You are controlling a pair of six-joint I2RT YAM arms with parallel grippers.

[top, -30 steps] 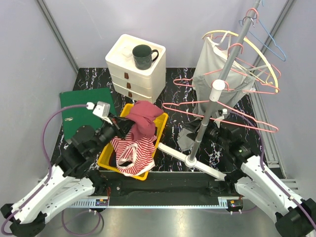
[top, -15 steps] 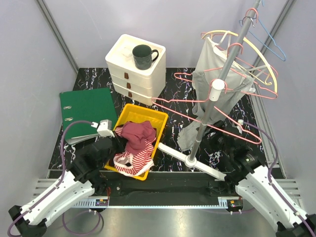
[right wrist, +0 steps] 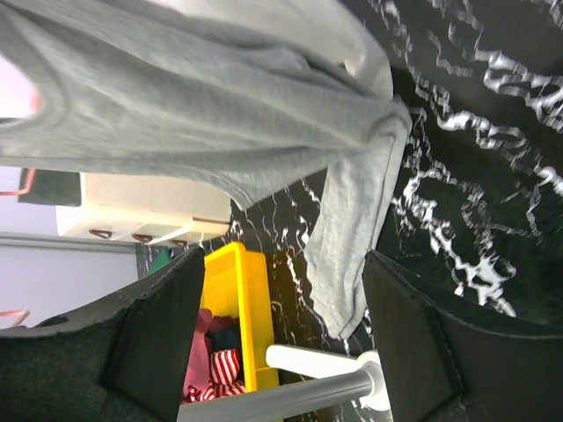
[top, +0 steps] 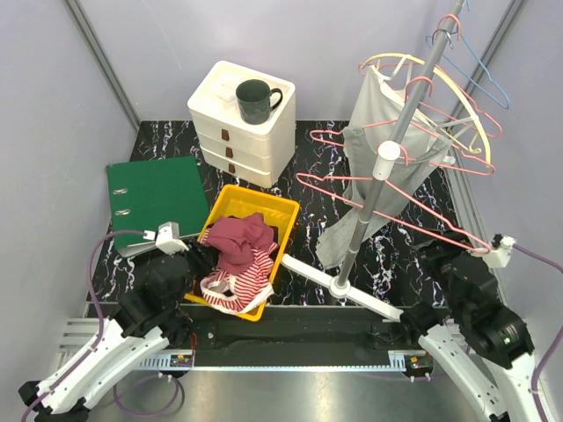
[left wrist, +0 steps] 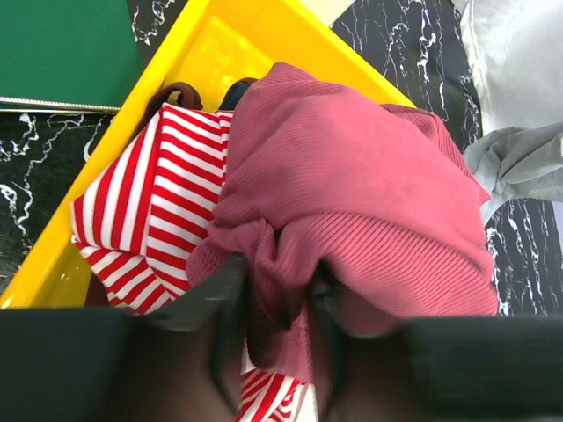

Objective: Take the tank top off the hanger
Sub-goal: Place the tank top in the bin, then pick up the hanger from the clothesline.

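- Grey tank top (top: pixel 362 114) hangs on a pale yellow hanger (top: pixel 457 92) high on the leaning rack pole (top: pixel 361 224), far right of the marbled table (top: pixel 317 167); its hem trails down to the table.
- Right claw (right wrist: pixel 280 264) gapes wide and grasps nothing, its fingers framing the grey hem from the near side, apart from the cloth.
- Left claw (left wrist: pixel 273 290) sits at the near left edge of a yellow bin (top: pixel 242 200), a fold of a maroon garment (left wrist: pixel 352 202) between its 2 fingers; they are opening to release it.
- A red-and-white striped garment (left wrist: pixel 141 202) lies beneath the maroon one.
- Far left: 1 green binder (top: pixel 154 189), a white drawer unit (top: pixel 237 123) topped by 1 dark mug (top: pixel 255 98).
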